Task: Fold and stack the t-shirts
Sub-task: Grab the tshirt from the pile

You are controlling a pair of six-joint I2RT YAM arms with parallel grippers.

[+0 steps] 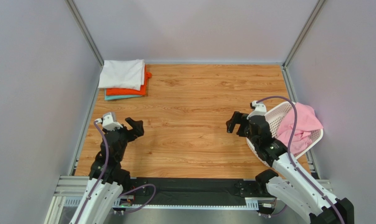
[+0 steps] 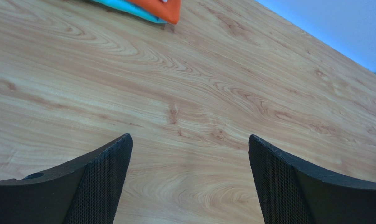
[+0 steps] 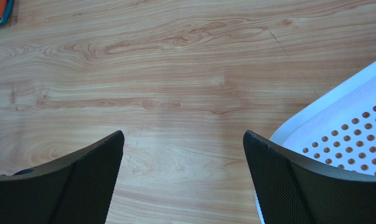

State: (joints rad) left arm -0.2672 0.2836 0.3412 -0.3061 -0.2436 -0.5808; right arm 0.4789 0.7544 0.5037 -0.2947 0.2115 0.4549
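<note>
Shirts sit folded and stacked at upper left of the frame: white t-shirt [image 1: 122, 73] over orange-red t-shirt [image 1: 129, 91] over teal t-shirt [image 1: 117, 97]. At right, the pink t-shirt [image 1: 299, 123] lies in the basket [image 1: 279, 111] (white, perforated). Left gripper [image 1: 135, 127] and right gripper [image 1: 232, 122] hover over the table [image 1: 190, 116], fingers spread, empty.

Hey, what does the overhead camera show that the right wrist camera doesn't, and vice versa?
Only the overhead view: the pink t-shirt heaped in the white basket, the white t-shirt topping the folded stack, and the left pincer, open above the table.
Only the right wrist view: the mesh texture on the fingers of the right pincer, seen up close.
Both: the wooden table, the basket's perforated wall, a corner of the orange-red t-shirt and the teal t-shirt, and the right pincer, open and empty.
</note>
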